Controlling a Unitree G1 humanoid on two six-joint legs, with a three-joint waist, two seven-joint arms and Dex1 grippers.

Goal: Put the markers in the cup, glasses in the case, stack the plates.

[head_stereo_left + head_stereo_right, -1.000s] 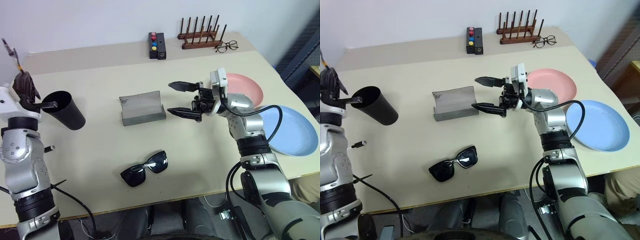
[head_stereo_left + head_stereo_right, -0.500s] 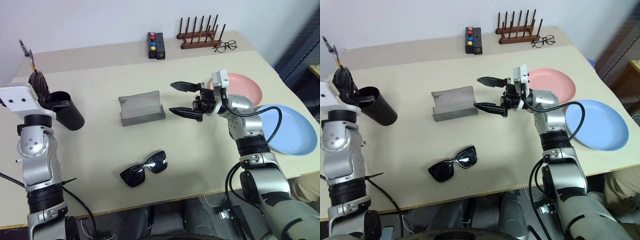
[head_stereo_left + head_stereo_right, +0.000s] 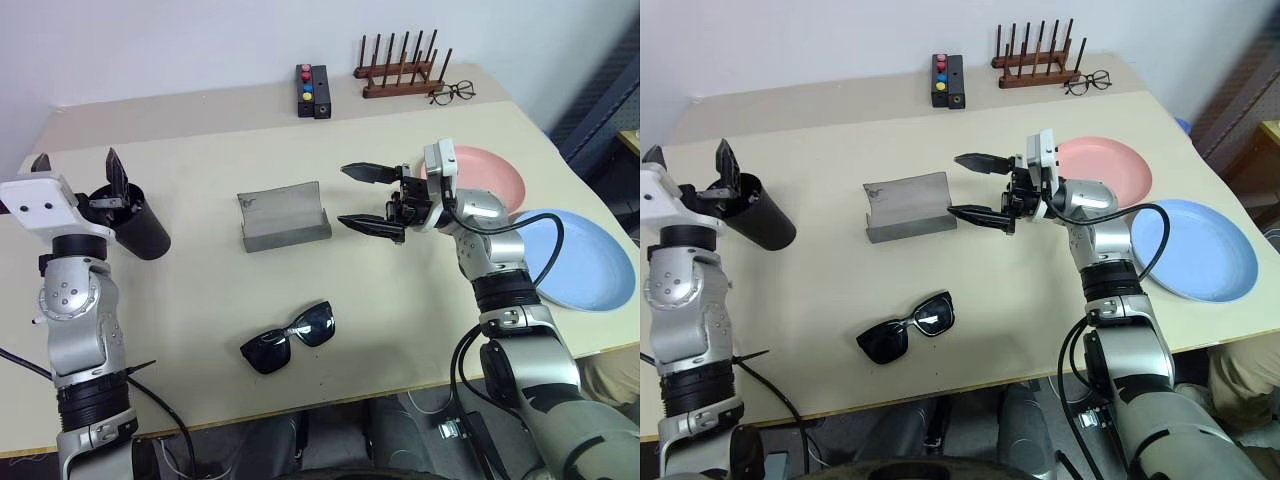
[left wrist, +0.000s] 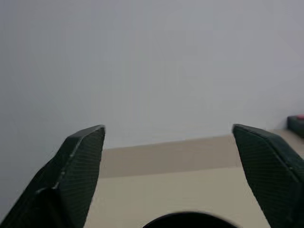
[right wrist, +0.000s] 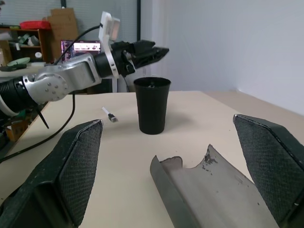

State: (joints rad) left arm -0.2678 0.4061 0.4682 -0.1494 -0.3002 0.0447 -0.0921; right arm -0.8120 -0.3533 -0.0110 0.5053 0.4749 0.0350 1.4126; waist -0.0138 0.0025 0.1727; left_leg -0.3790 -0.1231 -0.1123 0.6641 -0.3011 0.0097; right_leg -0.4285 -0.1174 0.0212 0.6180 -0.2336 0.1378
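Left gripper (image 3: 75, 172) hovering spread above black cup (image 3: 135, 222). Right gripper (image 3: 362, 198) hanging spread at 3 o'clock of grey case (image 3: 284, 217). Sunglasses (image 3: 289, 337) looking light, glossy, slippery; gripping at bridge seems safest.

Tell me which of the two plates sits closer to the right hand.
The pink plate: it lies right behind the right hand and its wrist, while the blue plate sits farther off, toward the table's near right edge.
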